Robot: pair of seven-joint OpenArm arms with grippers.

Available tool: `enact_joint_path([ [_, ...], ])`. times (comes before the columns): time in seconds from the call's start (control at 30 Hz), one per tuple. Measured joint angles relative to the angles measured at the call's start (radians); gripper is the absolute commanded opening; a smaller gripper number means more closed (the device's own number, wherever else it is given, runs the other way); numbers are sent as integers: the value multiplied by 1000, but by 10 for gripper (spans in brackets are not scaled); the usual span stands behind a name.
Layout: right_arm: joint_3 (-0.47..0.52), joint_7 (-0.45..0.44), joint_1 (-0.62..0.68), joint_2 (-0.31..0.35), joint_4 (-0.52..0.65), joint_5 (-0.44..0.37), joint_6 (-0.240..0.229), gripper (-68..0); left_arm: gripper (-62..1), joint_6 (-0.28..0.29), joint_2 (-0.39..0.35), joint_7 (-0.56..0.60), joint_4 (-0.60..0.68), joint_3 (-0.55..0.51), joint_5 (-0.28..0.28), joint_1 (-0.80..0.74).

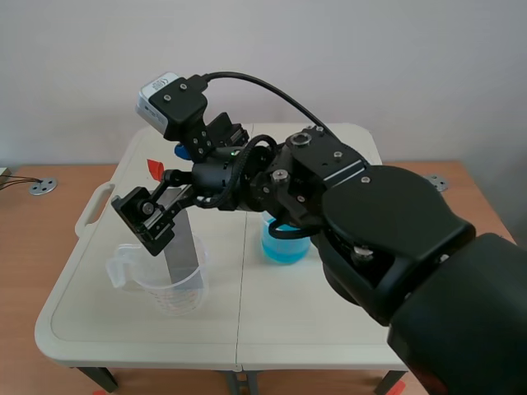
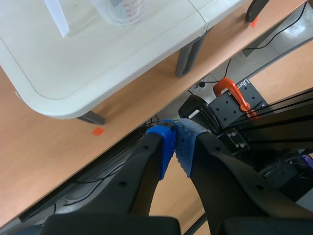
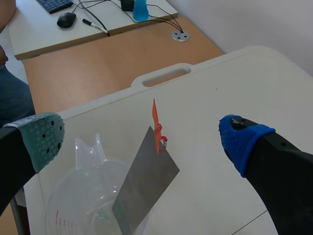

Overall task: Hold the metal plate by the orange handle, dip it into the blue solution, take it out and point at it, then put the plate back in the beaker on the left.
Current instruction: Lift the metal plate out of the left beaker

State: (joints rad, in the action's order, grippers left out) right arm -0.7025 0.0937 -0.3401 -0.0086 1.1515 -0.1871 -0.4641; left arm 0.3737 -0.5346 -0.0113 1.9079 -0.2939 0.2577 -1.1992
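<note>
On the white tabletop (image 1: 247, 329), left of frame, the right end effector (image 3: 143, 138) hangs open above the metal plate (image 3: 146, 183) in the beaker (image 1: 177, 292), likely poised for its orange handle (image 3: 156, 125).

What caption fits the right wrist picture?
Open right tool over the metal plate, tilted in the clear beaker.

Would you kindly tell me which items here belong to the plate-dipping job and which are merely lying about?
Job: metal plate, orange handle, clear beaker, blue solution, right end effector.
Lying about: mouse, keyboard, pen, orange clamp.
</note>
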Motion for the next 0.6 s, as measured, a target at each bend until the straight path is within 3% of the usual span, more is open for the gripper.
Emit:
enact_joint_path([
  [0.2,0,-9,-1,-36,-62,34,0,-14,-594,0,0,0,0,0,0,0],
  [0.37,0,-49,0,-45,-86,34,1,-140,-594,0,0,0,0,0,0,0],
  [0.6,0,-67,-11,-44,-86,34,1,-245,-594,0,0,0,0,0,0,0],
])
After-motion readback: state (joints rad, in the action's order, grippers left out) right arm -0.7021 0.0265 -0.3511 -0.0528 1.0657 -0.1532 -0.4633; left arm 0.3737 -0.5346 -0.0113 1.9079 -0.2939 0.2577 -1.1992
